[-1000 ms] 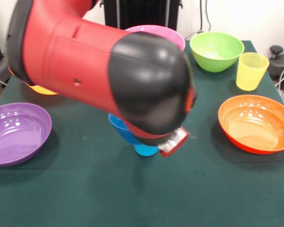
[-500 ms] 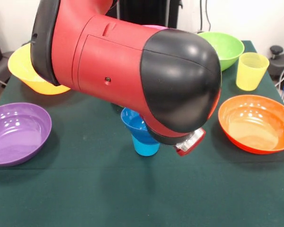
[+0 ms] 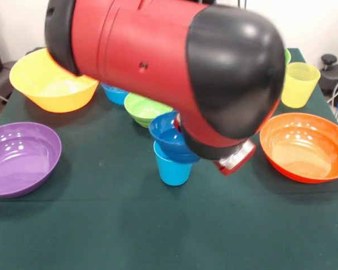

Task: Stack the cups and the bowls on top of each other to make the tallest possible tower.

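Observation:
A light blue cup (image 3: 172, 167) stands upright at the table's middle. A small dark blue bowl (image 3: 167, 134) is held in my gripper above the cup, tilted slightly toward the left. My red and black arm (image 3: 174, 62) fills the upper middle of the view. Its silver and red end piece (image 3: 234, 158) hangs just right of the cup and bowl. The gripper is masked by the arm, but it holds the dark blue bowl. Behind the cup are a small lime green bowl (image 3: 142, 108) and a light blue bowl (image 3: 115, 93). The yellow cup (image 3: 299, 84) stands upright at the far right.
A purple bowl (image 3: 19, 157) lies at the left edge and a yellow-orange bowl (image 3: 49, 84) behind it. An orange bowl (image 3: 305, 146) sits on the right. A sliver of a larger green bowl (image 3: 287, 56) shows past the arm. The table is dark green cloth (image 3: 158, 225).
The arm has swung right and upward, uncovering the yellow-orange, light blue and lime green bowls. The dark blue bowl has moved from the cup's left side up over it in my gripper.

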Available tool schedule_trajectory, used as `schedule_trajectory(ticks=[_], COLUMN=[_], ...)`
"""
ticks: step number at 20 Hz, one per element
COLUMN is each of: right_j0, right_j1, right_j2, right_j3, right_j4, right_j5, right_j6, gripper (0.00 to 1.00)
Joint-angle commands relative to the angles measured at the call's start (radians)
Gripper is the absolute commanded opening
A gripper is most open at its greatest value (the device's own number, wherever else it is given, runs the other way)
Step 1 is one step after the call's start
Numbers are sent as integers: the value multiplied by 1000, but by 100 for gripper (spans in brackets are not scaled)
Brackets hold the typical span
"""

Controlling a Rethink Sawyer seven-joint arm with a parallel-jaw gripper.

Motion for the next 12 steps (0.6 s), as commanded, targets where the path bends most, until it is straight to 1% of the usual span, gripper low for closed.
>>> schedule_trajectory(ticks=[1,6,12], right_j0=[79,129,97], right_j1=[-53,-84,-67], right_j2=[133,186,193], right_j3=[149,237,220], right_j4=[-100,-143,-165], right_j5=[31,17,-5], right_j6=[103,100,90], gripper=[0,0,0])
